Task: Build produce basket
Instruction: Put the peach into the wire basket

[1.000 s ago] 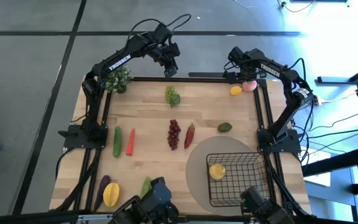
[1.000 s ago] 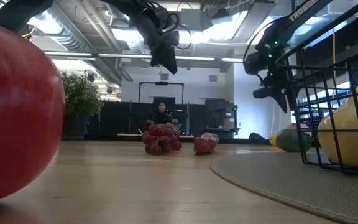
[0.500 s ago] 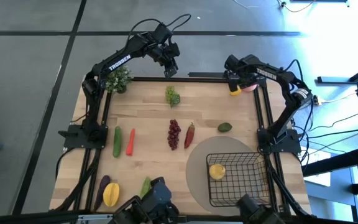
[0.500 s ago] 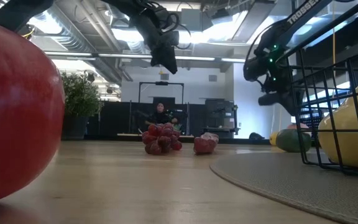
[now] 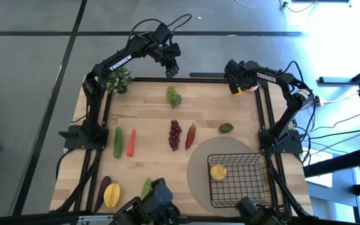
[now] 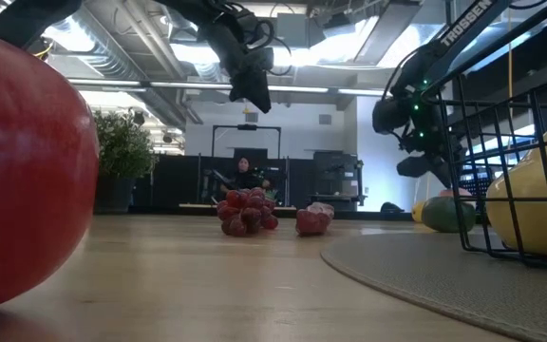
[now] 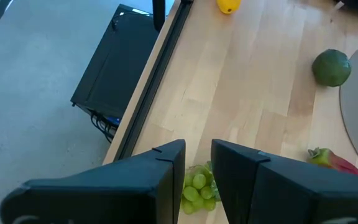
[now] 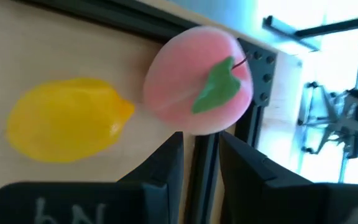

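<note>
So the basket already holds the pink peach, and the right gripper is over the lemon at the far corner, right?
Not the peach. The high view shows the basket holds a yellow fruit; the peach lies beside the lemon, with the right gripper over them.

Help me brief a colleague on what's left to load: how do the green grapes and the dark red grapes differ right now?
The green grapes lie near the table's far edge, right under the left gripper; the dark red grapes lie mid-table with no gripper over them. The green bunch looks short and rounded; the red bunch is longer and narrower. Both rest on the bare wood, outside the basket.
</note>
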### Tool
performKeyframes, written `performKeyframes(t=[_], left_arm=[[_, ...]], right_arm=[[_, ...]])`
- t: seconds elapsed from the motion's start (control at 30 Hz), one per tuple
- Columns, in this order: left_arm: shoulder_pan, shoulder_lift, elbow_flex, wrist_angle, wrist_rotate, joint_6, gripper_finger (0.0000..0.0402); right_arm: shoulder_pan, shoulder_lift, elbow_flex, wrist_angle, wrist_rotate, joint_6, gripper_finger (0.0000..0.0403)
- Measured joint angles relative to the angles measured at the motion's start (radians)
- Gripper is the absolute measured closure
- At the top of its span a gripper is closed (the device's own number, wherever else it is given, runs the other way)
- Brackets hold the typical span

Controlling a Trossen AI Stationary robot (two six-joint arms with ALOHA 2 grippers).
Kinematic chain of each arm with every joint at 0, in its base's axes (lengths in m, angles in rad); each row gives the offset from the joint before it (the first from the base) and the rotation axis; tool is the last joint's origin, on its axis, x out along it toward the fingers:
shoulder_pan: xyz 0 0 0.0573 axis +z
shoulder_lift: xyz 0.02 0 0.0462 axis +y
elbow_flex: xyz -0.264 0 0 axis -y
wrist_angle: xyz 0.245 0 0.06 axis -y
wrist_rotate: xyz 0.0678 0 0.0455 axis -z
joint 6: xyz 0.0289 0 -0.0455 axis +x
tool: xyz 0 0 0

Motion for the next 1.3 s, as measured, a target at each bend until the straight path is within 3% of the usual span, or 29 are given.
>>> performKeyframes(t=[0.2, 1.3], left_arm=[[0.000, 0.000, 0.000, 0.000, 0.000, -0.001, 0.0334], [0.000, -0.001, 0.000, 0.000, 0.000, 0.006, 0.0334]], right_arm=[[0.002, 0.000, -0.010, 0.032, 0.050, -0.017, 0.0307], [-0.033, 0.000, -0.010, 0.067, 0.031, -0.085, 0.0307]])
